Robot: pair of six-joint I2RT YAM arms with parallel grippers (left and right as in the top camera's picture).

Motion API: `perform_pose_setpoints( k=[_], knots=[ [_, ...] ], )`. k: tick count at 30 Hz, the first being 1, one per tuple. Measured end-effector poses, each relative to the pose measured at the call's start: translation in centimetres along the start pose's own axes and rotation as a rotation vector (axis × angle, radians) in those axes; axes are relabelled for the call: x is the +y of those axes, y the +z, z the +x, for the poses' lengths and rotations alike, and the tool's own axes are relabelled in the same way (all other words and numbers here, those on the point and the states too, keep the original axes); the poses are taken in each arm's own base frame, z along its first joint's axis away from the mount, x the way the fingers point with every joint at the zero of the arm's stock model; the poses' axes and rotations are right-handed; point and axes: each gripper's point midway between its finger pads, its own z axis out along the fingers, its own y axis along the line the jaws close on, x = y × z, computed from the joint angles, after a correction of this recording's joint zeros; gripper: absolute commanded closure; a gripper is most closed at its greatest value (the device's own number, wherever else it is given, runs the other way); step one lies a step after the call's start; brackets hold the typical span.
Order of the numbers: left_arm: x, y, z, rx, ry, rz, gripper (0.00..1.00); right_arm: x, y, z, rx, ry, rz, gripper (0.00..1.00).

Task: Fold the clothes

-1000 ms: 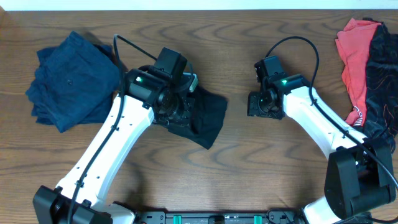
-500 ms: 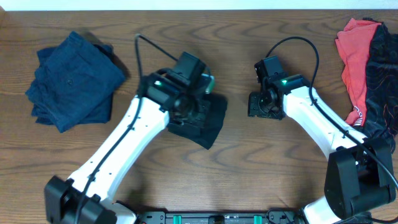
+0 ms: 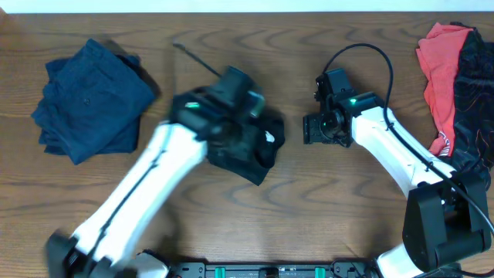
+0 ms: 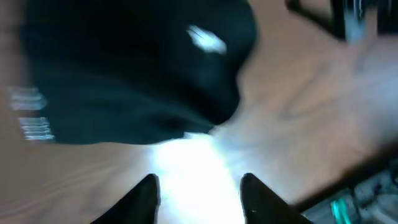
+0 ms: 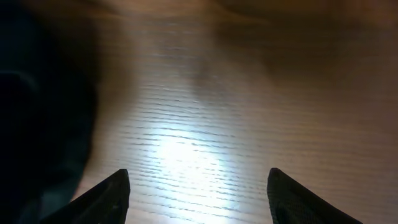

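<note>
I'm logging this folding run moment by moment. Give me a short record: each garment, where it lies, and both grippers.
black shirt: bunched at table centre, white logo showing, not gripped
navy garment: folded, left side of the table
red garment: unfolded heap at the right edge
black red-print garment: heaped against the red one
left gripper: open, empty, at the black shirt's edge
right gripper: open, empty, over bare table
view quality: left arm blurred

Left claw (image 4: pixel 199 198) and right claw (image 5: pixel 198 200) both point downward, spread apart and empty.
</note>
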Motion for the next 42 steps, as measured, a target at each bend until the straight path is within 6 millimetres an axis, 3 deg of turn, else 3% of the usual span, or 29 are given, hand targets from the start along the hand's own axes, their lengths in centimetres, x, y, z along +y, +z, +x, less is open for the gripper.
perform_pose_setpoints(
  k=[3,5,7,9,12,16,19,24,29,33,37,42],
  knots=[
    [4.0,-5.3,-1.8,-0.182,-0.115,-0.063,0.48,1.9,-1.2,-1.9,-0.042,-0.061,-0.080,0.30],
    [6.2,-7.5,-2.3,-0.256,-0.175,-0.102,0.48,3.8,-2.6,-3.7,-0.093,-0.111,-0.164,0.30],
    [8.0,-8.5,-2.6,-0.295,-0.222,-0.134,0.48,6.1,-4.3,-5.6,-0.159,-0.172,-0.275,0.33],
    [9.4,-8.2,-3.2,-0.301,-0.254,-0.150,0.48,8.3,-5.8,-6.8,-0.214,-0.227,-0.385,0.37],
    [11.2,-5.9,-4.1,-0.261,-0.291,-0.166,0.48,10.8,-7.2,-6.9,-0.234,-0.286,-0.531,0.41],
    [12.6,-1.3,-5.0,-0.165,-0.314,-0.156,0.48,13.2,-7.6,-6.0,-0.204,-0.332,-0.659,0.44],
    [13.0,1.9,-5.1,-0.096,-0.326,-0.127,0.48,14.4,-6.7,-5.3,-0.164,-0.350,-0.716,0.45],
    [13.6,7.0,-4.1,0.039,-0.355,-0.097,0.48,15.8,-3.0,-3.8,-0.042,-0.337,-0.818,0.50],
    [14.3,11.0,-3.0,0.132,-0.375,-0.088,0.48,15.0,2.1,-1.5,0.124,-0.259,-0.813,0.52],
    [14.8,13.9,-1.5,0.221,-0.395,-0.086,0.47,13.2,5.0,0.6,0.241,-0.193,-0.715,0.53],
    [14.9,16.1,0.4,0.314,-0.418,-0.070,0.48,11.8,5.6,1.0,0.273,-0.168,-0.604,0.51],
    [14.3,16.3,1.0,0.349,-0.434,-0.036,0.49,9.8,6.4,0.5,0.251,-0.175,-0.468,0.51]
  ],
)
